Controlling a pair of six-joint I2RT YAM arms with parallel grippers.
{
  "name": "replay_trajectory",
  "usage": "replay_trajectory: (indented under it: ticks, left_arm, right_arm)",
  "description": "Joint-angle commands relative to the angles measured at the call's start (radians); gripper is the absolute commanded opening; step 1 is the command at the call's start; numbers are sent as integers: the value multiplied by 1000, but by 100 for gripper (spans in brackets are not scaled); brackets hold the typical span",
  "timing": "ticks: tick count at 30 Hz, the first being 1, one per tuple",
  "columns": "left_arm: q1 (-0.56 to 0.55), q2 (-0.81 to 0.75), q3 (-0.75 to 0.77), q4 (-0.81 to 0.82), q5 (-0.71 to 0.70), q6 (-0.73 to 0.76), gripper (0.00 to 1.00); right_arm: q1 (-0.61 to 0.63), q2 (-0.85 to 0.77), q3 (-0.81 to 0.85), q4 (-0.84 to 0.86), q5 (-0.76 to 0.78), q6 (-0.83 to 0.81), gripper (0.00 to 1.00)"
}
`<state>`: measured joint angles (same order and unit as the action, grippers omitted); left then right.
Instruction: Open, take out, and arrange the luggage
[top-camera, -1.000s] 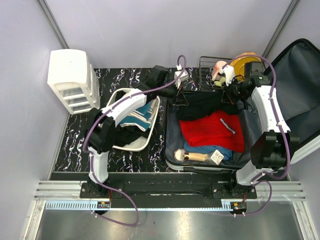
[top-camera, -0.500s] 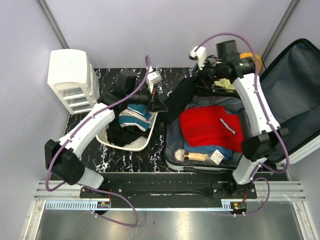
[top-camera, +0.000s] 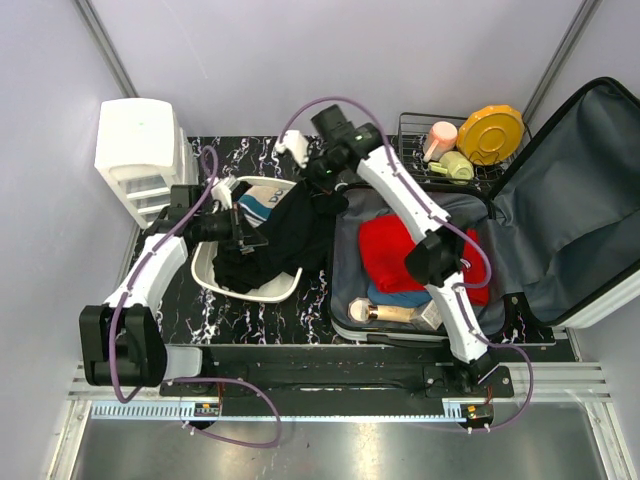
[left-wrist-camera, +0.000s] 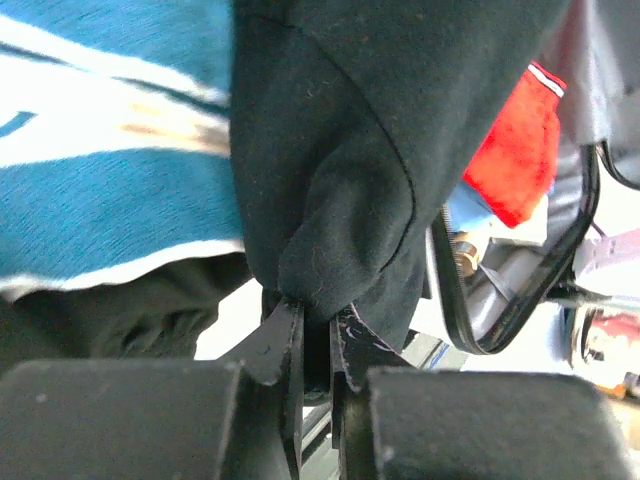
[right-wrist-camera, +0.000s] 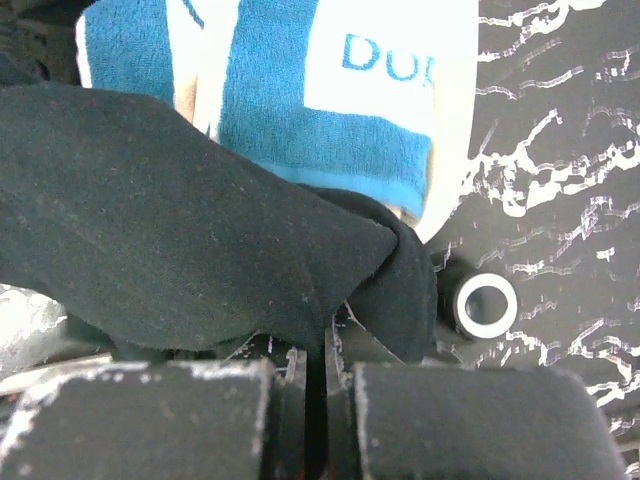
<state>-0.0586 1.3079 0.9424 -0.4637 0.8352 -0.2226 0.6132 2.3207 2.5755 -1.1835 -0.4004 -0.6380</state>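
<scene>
While the left gripper (top-camera: 240, 228) is clenched on the left end of a black garment (top-camera: 285, 235) and the right gripper (top-camera: 320, 188) on its far edge (fabric bunched between nearly closed fingers (left-wrist-camera: 282, 342)), the cloth hangs over the white tub (top-camera: 207, 268); the luggage (top-camera: 570, 200) lies open at right, red clothing (top-camera: 385, 250) inside, lid leaning right

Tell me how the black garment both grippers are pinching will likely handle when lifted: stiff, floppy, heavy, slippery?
Probably floppy: the black garment sags between the left gripper and right gripper, draping across the white tub. Likely light for its size, since two small pinches of cloth carry it. Probably not slippery: its matte, fuzzy weave bunches at the jaws.
</scene>
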Motion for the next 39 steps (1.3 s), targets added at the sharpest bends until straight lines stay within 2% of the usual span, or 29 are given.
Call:
replay_trajectory:
  ticks: [1, 7, 10, 13, 15, 18, 19, 21, 23, 26, 29, 30, 34, 35, 39]
  left_arm:
    - [121, -10, -42, -130, -79, -15, 0]
    - [258, 10, -27, -245, -151, 68, 0]
    - [304, 17, -22, -265, -154, 78, 0]
    - [348, 24, -16, -282, -179, 95, 2]
    - [373, 27, -13, -282, -188, 101, 6]
    - [420, 34, 6, -286, -203, 111, 26]
    - [443, 33, 12, -286, -203, 118, 38]
    - [460, 30, 44, -294, -200, 143, 51]
    - [468, 30, 90, -299, -197, 170, 65]
    - [468, 24, 151, -283, -225, 198, 79]
    - [467, 24, 211, -263, -245, 244, 87]
    - [467, 25, 226, -262, -242, 255, 99]
    - [421, 33, 292, -236, -237, 295, 99]
    - [398, 27, 312, -224, -245, 322, 99]
    - [258, -10, 341, -161, -303, 403, 99]
  right_arm:
    - [86, 61, 51, 189, 138, -15, 0]
    - [152, 132, 41, 433, 210, 29, 0]
    - [181, 166, 31, 541, 245, 40, 5]
    - [207, 209, 37, 608, 265, 40, 39]
    - [224, 229, 40, 654, 290, 31, 52]
    - [234, 259, 66, 694, 342, 31, 75]
    - [234, 264, 93, 699, 356, 46, 77]
    - [234, 256, 121, 706, 387, 63, 88]
    - [232, 218, 126, 716, 388, 66, 94]
    - [218, 142, 100, 729, 391, 66, 100]
    - [177, 60, 65, 725, 382, 95, 100]
    - [159, 33, 43, 708, 355, 116, 100]
    - [39, -142, -27, 645, 123, 350, 100]
    - [1, -168, -43, 630, 51, 380, 100]
    - [-76, -332, -190, 517, -29, 411, 100]
